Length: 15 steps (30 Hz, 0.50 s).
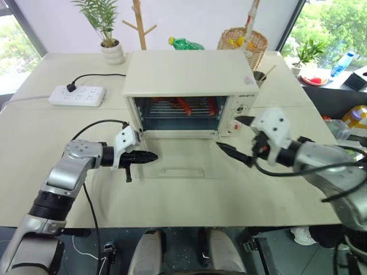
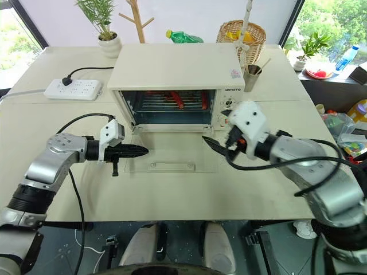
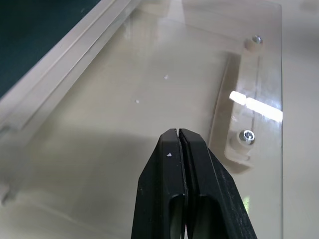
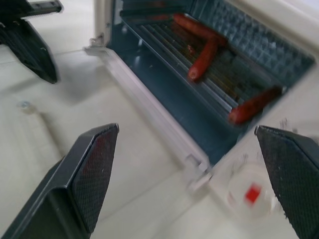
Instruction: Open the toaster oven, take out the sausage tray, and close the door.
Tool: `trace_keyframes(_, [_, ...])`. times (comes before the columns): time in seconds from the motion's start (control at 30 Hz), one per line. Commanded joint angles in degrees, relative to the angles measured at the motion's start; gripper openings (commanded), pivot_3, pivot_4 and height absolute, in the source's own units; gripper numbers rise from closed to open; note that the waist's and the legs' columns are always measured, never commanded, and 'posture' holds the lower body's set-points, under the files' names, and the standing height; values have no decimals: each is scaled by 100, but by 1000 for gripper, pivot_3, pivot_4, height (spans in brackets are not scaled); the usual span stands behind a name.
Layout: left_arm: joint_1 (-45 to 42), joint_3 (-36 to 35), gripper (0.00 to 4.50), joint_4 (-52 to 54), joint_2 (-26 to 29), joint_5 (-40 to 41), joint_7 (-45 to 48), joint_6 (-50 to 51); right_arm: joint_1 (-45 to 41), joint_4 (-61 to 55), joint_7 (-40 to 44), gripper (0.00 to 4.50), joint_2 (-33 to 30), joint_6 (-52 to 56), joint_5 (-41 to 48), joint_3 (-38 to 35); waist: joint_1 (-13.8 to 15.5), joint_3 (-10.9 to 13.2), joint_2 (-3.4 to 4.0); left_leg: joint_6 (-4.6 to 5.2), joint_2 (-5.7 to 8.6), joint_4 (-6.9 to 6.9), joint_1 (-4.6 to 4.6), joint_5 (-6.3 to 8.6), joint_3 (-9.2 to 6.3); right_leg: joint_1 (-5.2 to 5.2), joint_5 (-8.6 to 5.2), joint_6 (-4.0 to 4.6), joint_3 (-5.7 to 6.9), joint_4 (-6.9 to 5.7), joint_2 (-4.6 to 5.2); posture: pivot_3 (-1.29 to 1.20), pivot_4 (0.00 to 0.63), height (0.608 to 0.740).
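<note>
**Door down, tray next**

With the door (image 1: 182,163) already lying flat on the table (image 1: 172,200), I judge the opening step done and the reach for the tray as the step in hand.

On my left, the left gripper (image 1: 150,156) hangs just over the door's near left corner, its two black fingers (image 3: 174,164) pressed together on nothing. Through its wrist camera I see clear glass beneath it, smooth and shiny, and the cream bar handle (image 3: 239,107) fixed with two small bolts.

In the middle sits the oven (image 1: 189,74), a boxy cream shell with a dark, dimpled metal cavity. The tray (image 2: 172,103) is inside, on a ribbed wire rack, with slim reddish-brown sausages (image 4: 204,57) lying at loose angles on it; they look glossy and could roll.

On my right, the right gripper (image 1: 241,136) stands with its jaws spread wide and empty, just in front of the control panel (image 1: 238,112) and beside the cavity's right edge. Its pads (image 4: 94,169) are flat and finely textured.

The next move, as I see it, calls for swinging that gripper left into the opening and low over the door glass, then pinching the tray's thin front lip. The metal edge is thin and probably slippery, so I would want a square grip and a level pull to keep the sausages aboard.
</note>
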<state>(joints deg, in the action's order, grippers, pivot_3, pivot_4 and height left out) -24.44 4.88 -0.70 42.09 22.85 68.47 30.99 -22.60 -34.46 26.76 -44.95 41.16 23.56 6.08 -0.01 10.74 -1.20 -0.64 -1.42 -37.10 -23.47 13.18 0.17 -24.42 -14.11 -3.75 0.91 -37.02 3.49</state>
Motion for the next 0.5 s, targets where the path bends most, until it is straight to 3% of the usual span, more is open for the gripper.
trace_keyframes(0.03, [-194,-949,34,648,488,1389,317,1435,-479,460,-186,4500,199,-555,-1101,742,-54,8,-13,0,-2,0,-2,0,0,-3,0,-1,0,-2,-2,0,150,740])
trace_keyframes(0.23, [-510,-2221,34,878,783,3289,-228,3487,-1245,1639,-205,4500,646,-1583,-2866,2013,-89,8,-13,2,-5,4,-4,1,0,-8,9,-18,1,-3,-9,0,150,740])
trace_keyframes(0.5, [-642,-3079,34,931,378,4796,-1871,4743,-1901,3318,-404,4500,1297,-2841,-4366,2593,-96,7,-15,1,-3,-1,-2,1,-2,-6,14,-22,-2,-7,-6,0,150,740])
